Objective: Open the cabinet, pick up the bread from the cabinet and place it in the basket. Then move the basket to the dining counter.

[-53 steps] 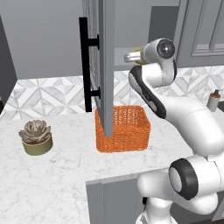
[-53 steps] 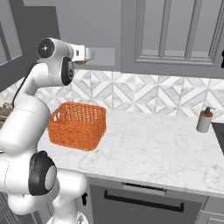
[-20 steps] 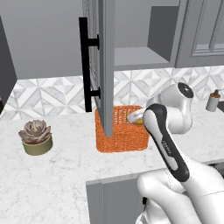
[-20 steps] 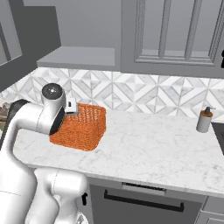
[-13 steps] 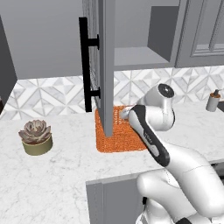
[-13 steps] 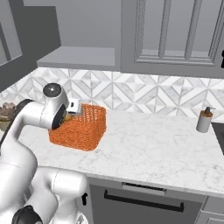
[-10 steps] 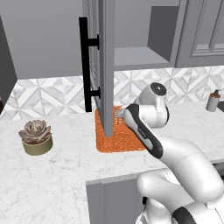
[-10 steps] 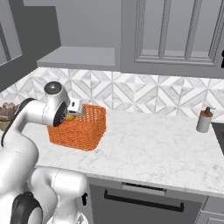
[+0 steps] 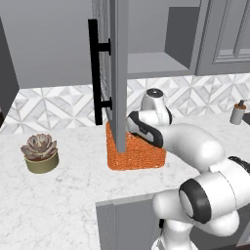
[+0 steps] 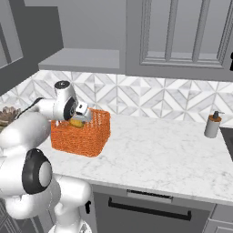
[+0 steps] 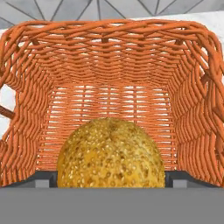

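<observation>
Nearest in the hand view, the bread (image 11: 111, 153), a rounded golden lump speckled with seeds, sits between the two dark finger tips (image 11: 40, 179) of the tool, which stand wide apart on either side of it; whether the pads actually press on the bread cannot be told, so the tool reads as spread wide around the bread. Just beyond the bread lies the woven floor and back wall of the basket (image 11: 109, 65), whose orange rim frames the whole opening, so the bread and the tool's tips are inside the basket's mouth. From the right base view the tool (image 10: 79, 119) hangs at the near left top edge of the basket (image 10: 86, 136) with the bread (image 10: 76, 123) a small yellow spot between its tips, at about rim height. The basket stands on the white marble surface (image 10: 164, 150), close to the tiled backsplash. In the left base view the basket (image 9: 139, 154) sits directly under the open cabinet (image 9: 146, 63), partly behind the edge of its swung-out door with the black bar handle (image 9: 93, 73). Farther left on the surface stands a potted succulent (image 9: 40, 152), and far to the right a soap dispenser (image 10: 211, 124).
</observation>
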### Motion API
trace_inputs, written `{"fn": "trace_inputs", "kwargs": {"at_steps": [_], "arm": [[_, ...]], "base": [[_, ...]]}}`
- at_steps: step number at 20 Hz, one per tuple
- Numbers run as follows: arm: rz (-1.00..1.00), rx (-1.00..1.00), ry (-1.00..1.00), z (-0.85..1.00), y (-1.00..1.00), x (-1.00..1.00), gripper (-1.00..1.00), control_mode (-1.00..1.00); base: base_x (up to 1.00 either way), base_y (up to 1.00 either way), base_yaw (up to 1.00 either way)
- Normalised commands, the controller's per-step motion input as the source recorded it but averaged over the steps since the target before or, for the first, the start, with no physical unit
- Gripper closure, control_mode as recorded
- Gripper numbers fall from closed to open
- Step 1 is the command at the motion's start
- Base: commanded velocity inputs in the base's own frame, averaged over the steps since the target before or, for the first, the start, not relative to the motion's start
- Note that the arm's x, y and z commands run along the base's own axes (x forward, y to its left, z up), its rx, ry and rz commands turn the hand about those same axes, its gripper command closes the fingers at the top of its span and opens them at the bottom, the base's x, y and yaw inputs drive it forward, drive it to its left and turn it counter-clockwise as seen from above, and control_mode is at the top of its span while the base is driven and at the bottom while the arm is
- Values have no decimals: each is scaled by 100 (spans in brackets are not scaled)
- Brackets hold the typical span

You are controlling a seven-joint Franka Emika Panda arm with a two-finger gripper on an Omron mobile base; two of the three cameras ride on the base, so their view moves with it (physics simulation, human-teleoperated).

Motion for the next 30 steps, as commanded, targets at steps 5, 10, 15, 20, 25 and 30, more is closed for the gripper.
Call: {"fn": "trace_inputs", "kwargs": {"at_steps": [5, 10, 15, 20, 25, 30], "arm": [[-7, -5, 18, -46, 0, 58, 100, -100], [-1, -2, 3, -61, 0, 40, 100, -100], [0, 0, 0, -39, 0, 29, 100, -100], [0, 0, 2, -19, 0, 5, -100, -100], [0, 0, 1, -2, 0, 0, -100, -100], [0, 0, 0, 0, 0, 1, -100, -100]], "base": [[0, 0, 0], [0, 0, 0], [0, 0, 0], [0, 0, 0], [0, 0, 0], [0, 0, 0]]}}
